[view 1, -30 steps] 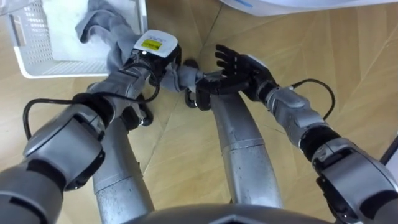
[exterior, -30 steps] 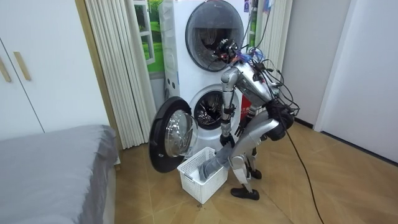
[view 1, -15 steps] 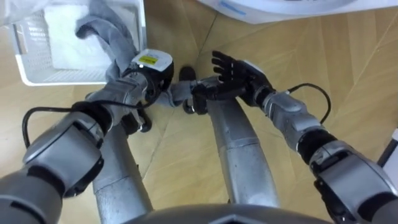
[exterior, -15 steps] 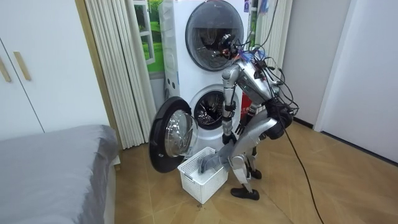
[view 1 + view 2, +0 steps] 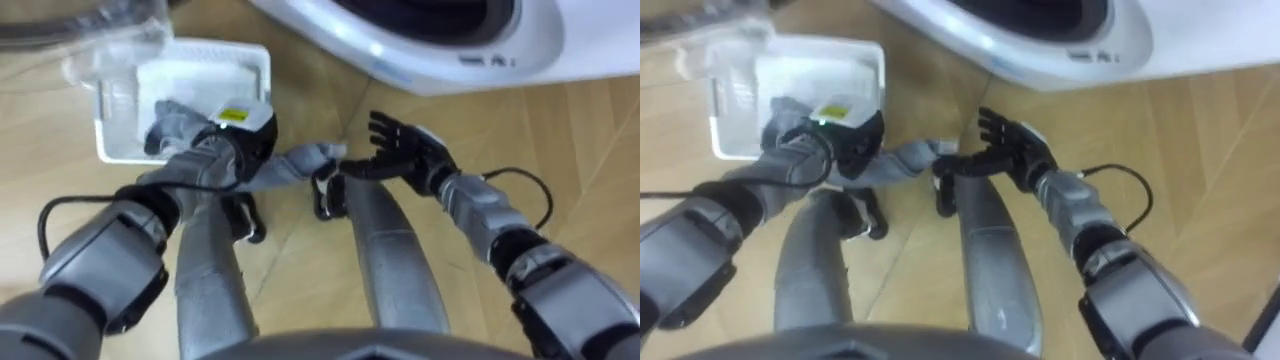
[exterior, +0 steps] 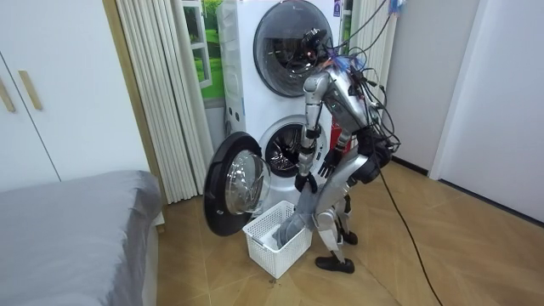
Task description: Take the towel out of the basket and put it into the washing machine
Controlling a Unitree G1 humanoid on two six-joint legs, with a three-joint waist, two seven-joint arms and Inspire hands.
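Observation:
A grey towel [image 5: 298,162] runs from the white basket [image 5: 258,62] up through my left hand [image 5: 238,140], which is curled shut on it. The towel's free end sticks out to the right, toward my right hand [image 5: 410,152]. That hand is open with spread fingers, beside the towel's end. Just ahead is the white rim of the lower washing machine [image 5: 430,60]. In the room view I stand before the machine's drum opening [image 6: 283,151], bent slightly, and the towel [image 6: 295,219] hangs from my hand down into the basket [image 6: 276,246].
The machine's round door [image 6: 229,183] stands open toward the room view's left, right beside the basket. A second machine [image 6: 289,38] is stacked on top. A bed [image 6: 76,229] lies at the room view's left. Wooden floor lies around my feet.
I have straightened up a little and raised both hands slightly, the towel still hanging down into the basket. The eye view has shifted, bringing the machine's rim into sight.

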